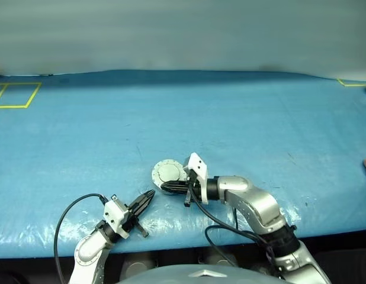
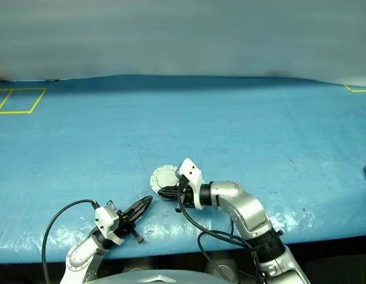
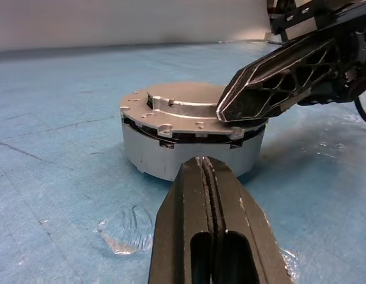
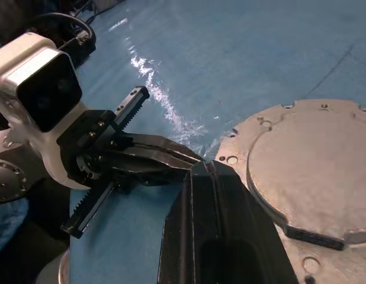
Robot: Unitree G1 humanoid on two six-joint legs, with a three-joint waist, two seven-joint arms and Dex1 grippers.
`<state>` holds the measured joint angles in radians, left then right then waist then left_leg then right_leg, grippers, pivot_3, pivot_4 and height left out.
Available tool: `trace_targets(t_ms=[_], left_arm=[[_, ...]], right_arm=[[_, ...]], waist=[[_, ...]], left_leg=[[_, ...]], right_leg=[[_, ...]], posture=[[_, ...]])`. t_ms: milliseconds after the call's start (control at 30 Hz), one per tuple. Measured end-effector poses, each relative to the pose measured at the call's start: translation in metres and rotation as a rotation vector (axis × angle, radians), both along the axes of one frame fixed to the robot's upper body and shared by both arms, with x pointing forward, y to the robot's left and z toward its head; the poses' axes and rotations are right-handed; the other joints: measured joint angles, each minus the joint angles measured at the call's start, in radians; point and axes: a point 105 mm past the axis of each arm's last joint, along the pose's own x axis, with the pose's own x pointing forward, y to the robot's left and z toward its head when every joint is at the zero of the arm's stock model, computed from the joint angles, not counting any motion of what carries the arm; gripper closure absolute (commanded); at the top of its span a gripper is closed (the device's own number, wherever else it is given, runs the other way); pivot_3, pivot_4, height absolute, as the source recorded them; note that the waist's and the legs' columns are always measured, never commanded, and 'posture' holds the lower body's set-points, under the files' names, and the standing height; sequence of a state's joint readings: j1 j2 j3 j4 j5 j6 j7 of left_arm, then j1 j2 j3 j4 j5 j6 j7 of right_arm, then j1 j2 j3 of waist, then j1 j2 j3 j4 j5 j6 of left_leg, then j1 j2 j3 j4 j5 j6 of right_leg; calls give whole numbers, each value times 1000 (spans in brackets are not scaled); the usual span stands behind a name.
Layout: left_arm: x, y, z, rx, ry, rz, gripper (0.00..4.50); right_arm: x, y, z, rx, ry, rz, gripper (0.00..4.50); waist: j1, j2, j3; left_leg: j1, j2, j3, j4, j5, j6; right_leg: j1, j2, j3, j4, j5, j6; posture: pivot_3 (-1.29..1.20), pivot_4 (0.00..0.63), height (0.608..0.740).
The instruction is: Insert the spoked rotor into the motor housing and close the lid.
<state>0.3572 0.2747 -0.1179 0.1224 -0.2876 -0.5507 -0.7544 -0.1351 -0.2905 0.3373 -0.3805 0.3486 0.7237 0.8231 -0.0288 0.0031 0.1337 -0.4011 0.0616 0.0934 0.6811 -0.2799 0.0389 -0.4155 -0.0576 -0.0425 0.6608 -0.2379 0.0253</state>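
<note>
Nearest the robot, the left gripper [image 1: 148, 196] sits low at about 7 o'clock in the head view, jaws pressed flat together with nothing between them, tips aimed up toward 1 o'clock at the motor housing [image 1: 169, 173]. A black cable [image 1: 67, 213] loops off its wrist. Just past it, the right gripper [image 1: 166, 187] comes in from 3 o'clock, pointing across toward 9 o'clock, jaws also fully closed and empty. Its tip lies over the near edge of the housing; from the left wrist camera it looks like it's resting on the rim of the lid [image 3: 189, 106], though I can't say for sure whether it's actually touching or just above. The housing itself stands upright on the blue bench [image 1: 242, 130], roughly dead centre and a bit toward the near edge, right between the two grippers. It's a short round silver can with the flat silver lid already on top, small holes around the flange, and a dark gap showing under the lid edge. There's a crinkly shiny patch in the bench cover [image 3: 124, 231] just in front of the housing. Farther out, a yellow taped rectangle [image 1: 16, 94] sits at about 10 o'clock near the far edge, and another bit of yellow tape [image 1: 352, 83] shows up at 2 o'clock.
</note>
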Motion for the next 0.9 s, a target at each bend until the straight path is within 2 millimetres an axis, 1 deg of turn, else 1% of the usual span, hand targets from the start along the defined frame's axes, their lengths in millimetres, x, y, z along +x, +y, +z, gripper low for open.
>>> trace_targets(t_ms=[67, 100, 167, 200, 267, 300, 333, 400, 467, 567, 600, 700, 767, 900], left_arm=[[-1, 1, 0, 0, 5, 14, 4461], [-1, 1, 0, 0, 4, 16, 4461], [-1, 2, 0, 1, 4, 23, 4500], [0, 2, 0, 1, 4, 25, 4500], [0, 2, 0, 0, 3, 30, 4500], [0, 2, 0, -1, 3, 31, 4500], [0, 2, 0, -2, 3, 31, 4500], [0, 2, 0, -2, 3, 28, 4500], [0, 1, 0, -2, 1, 25, 4500], [0, 1, 1, -3, 2, 29, 4500], [-1, 1, 1, -3, 7, 33, 4500], [-5, 1, 2, 0, 25, 44, 4500], [-5, 0, 3, -2, 34, 47, 4500], [-4, 0, 4, -2, 30, 48, 4500]], right_arm=[[-15, 0, 18, 46, -54, 7, 4500], [-18, -1, 25, 67, -73, -12, 4500], [-18, -2, 36, 95, -100, -82, 4126], [-15, -2, 38, 90, -109, -121, 3923], [-4, -6, 35, 34, -130, -243, 3323], [0, -8, 32, 4, -141, -281, 2889], [3, -8, 31, -31, -159, -305, 2560], [9, -5, 29, -64, -181, -323, 1971], [12, 1, 26, -92, -195, -323, 1283], [20, 7, 12, -144, -179, -334, 239], [22, 8, 8, -156, -171, -339, 30], [24, 12, -2, -179, -154, -337, 30], [27, 15, -4, -180, -163, -341, 30], [32, 16, -6, -178, -186, -349, 30]], waist=[[1, -1, 0], [2, -1, 0], [1, -2, 0], [1, -2, 0], [1, -2, 0], [2, -2, 0], [2, -2, 0], [2, -2, 0], [3, -2, 0], [4, -3, 1], [3, -3, 1], [3, -4, 1], [4, -4, 1], [6, -5, 1]], left_leg=[[0, 0, 0, 0, -1, 0], [0, 0, 0, 0, -1, 0], [1, 0, -1, 0, -1, -1], [1, 0, -1, 0, -1, -1], [1, 0, -1, 1, -1, -1], [1, 0, -1, 1, -1, -1], [0, -1, 0, 1, -1, -1], [0, -1, 0, 0, -1, -1], [0, -1, -1, 0, -1, 0], [0, -1, 0, 0, -1, 0], [-1, -1, 0, 0, -1, 0], [-6, -1, 0, 1, -1, 0], [-11, -1, 0, 1, -1, 0], [-11, -1, 0, 1, -1, 0]], right_leg=[[0, 0, 0, -1, 0, 1], [-1, -1, 0, -1, -1, 1], [-4, -2, 0, -1, -3, 4], [-4, -3, 0, -1, -3, 5], [-4, -3, 0, -1, -3, 5], [-4, -3, 0, -1, -3, 4], [-5, -3, 0, -1, -2, 3], [-5, -2, 0, -1, -1, 0], [-5, -1, -1, -1, -1, 0], [-5, -1, -1, -1, -1, 0], [-6, -1, 0, -1, -1, 0], [-11, -1, 0, -1, 0, 1], [-11, -1, 0, 0, 0, 1], [-11, 0, 0, -1, 0, 2]], posture=[[0, 150, 740], [0, 150, 740], [0, 150, 740], [0, 150, 740], [0, 150, 740], [0, 150, 740], [0, 150, 740], [0, 150, 740], [0, 150, 740], [0, 150, 740], [0, 150, 740], [0, 150, 740], [0, 150, 740], [0, 150, 740]])
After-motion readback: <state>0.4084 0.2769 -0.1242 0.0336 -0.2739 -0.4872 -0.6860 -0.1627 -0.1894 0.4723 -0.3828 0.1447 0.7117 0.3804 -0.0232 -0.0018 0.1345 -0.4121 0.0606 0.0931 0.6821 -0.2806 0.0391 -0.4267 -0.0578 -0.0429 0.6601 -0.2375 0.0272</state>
